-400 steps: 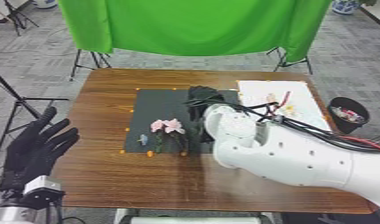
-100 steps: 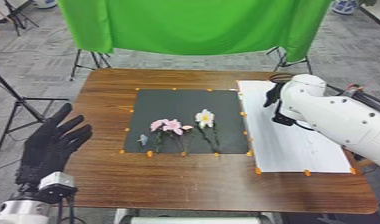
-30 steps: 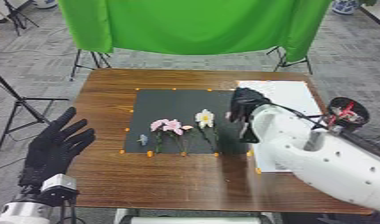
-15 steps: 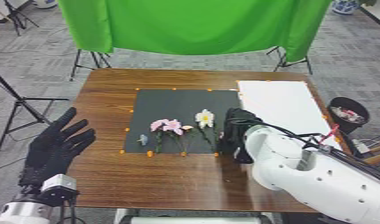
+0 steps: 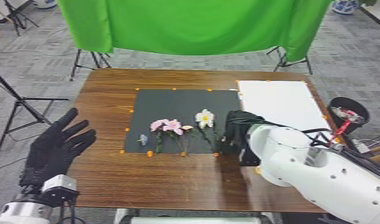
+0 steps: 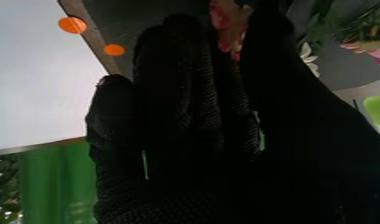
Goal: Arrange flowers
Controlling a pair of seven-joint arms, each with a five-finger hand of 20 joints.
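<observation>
Dark grey for the mat (image 5: 173, 103), and upon it, seemingly, the larger part of the work already done: from its left side toward its middle and beyond, a small bluish flower (image 5: 143, 139), pink flowers (image 5: 172, 125), a little peach flower (image 5: 187, 128) and a white flower (image 5: 204, 118), laid roughly in a row. At the right edge of the mat, held narrowly in the right hand (image 5: 243, 131), a reddish-pink flower (image 6: 229, 27), not yet released. Left to do, probably: setting this one down right of the white flower, then withdrawing. Left of the mat, well apart, the left hand (image 5: 51, 154), wide open, without any flower. Impossible to tell about further flowers to come.
</observation>
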